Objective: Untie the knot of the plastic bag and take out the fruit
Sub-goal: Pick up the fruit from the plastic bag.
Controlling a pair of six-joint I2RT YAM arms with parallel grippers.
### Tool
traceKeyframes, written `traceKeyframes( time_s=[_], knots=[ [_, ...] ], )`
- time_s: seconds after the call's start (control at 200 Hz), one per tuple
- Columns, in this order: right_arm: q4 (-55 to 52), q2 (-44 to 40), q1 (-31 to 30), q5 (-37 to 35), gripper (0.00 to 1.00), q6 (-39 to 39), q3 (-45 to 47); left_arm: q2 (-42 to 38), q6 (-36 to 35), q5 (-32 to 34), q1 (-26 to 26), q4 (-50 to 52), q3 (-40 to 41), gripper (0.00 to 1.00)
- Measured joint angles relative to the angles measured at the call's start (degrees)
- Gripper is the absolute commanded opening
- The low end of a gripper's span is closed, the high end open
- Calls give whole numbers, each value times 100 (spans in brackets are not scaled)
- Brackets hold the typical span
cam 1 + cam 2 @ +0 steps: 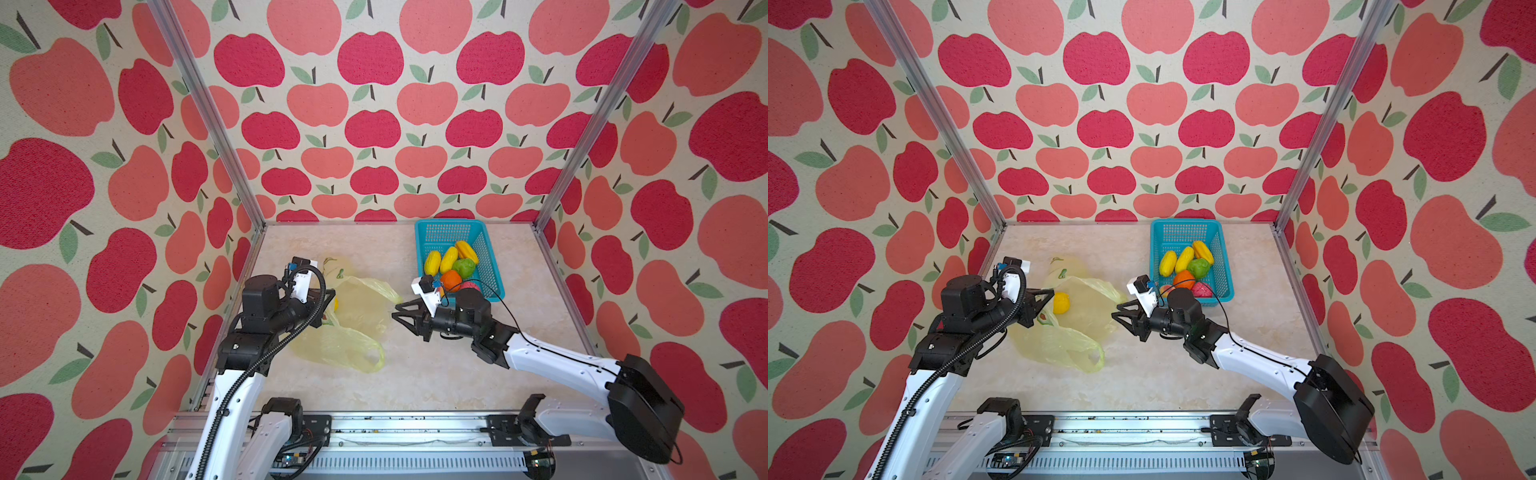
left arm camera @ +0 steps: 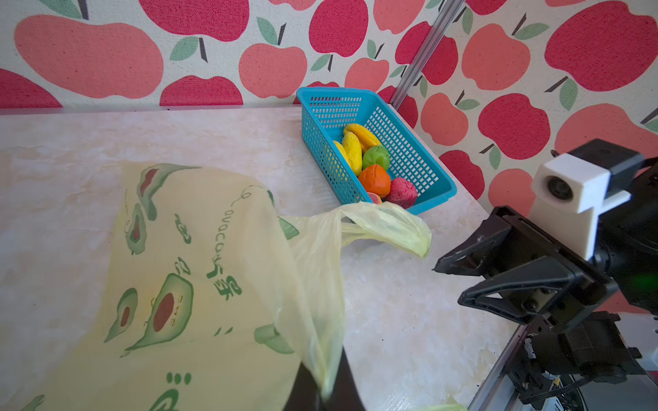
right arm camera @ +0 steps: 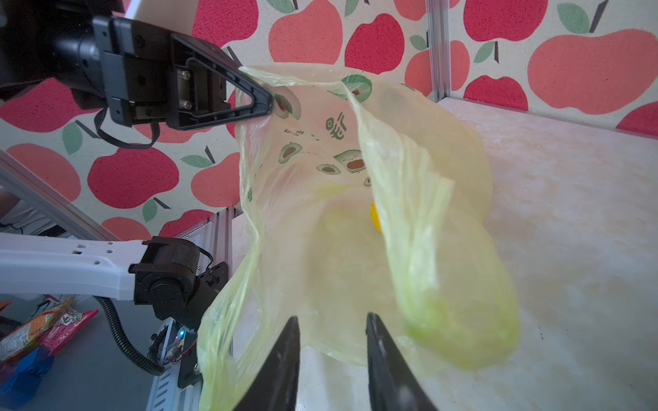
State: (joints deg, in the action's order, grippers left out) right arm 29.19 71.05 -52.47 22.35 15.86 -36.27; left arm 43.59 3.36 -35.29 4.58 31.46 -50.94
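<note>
The plastic bag [image 1: 361, 309] [image 1: 1084, 309] lies opened at the table's left middle, yellow-green with avocado prints. No knot shows; its handle loops [image 1: 370, 359] [image 2: 388, 224] hang loose. My left gripper [image 1: 1052, 292] [image 3: 269, 103] is shut on the bag's edge [image 2: 320, 356] and holds it up off the table. One yellow fruit [image 1: 1061, 302] [image 3: 374, 217] sits inside the bag. My right gripper [image 1: 395, 312] [image 3: 332, 318] faces the bag's mouth, open, with nothing between its fingers. Several fruit [image 1: 451, 259] [image 2: 370, 167] lie in a teal basket.
The teal mesh basket [image 1: 420, 249] [image 1: 1183, 222] [image 2: 402, 142] stands at the back right, just behind my right wrist. Apple-print walls and metal corner posts [image 1: 253, 208] enclose the table. A metal rail [image 1: 415, 424] runs along the front edge.
</note>
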Motion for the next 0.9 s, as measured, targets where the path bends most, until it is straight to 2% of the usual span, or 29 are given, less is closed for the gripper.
traceKeyframes(
  time_s=[0.085, 0.225, 0.295, 0.43, 0.48, 0.545, 0.695, 0.895],
  knots=[
    [96, -114, -59, -79, 44, -140, 177, 221, 81, 55, 0, 15, -114, 0],
    [219, -76, -68, -297, 41, -197, 369, 850, 463, 216, 229, -68, -549, 0],
    [299, 66, -85, -382, 41, -192, 369, 1132, 501, 763, 944, -96, -833, 0],
    [339, 396, -173, -577, 41, -188, 365, 2063, 201, 2131, 3001, -81, -1864, 0],
    [330, 496, -197, -645, 40, -186, 352, 2496, 37, 2503, 3526, -125, -2273, 0],
    [308, 616, -232, -737, 39, -164, 308, 2944, -144, 2865, 3906, -179, -2575, 0],
    [293, 730, -382, -944, 41, -122, 232, 3204, -295, 3388, 3974, -289, -2413, 0],
    [267, 800, -592, -1353, 48, -125, 173, 2068, -269, 3595, 3626, -1060, -879, 0]
  ],
)
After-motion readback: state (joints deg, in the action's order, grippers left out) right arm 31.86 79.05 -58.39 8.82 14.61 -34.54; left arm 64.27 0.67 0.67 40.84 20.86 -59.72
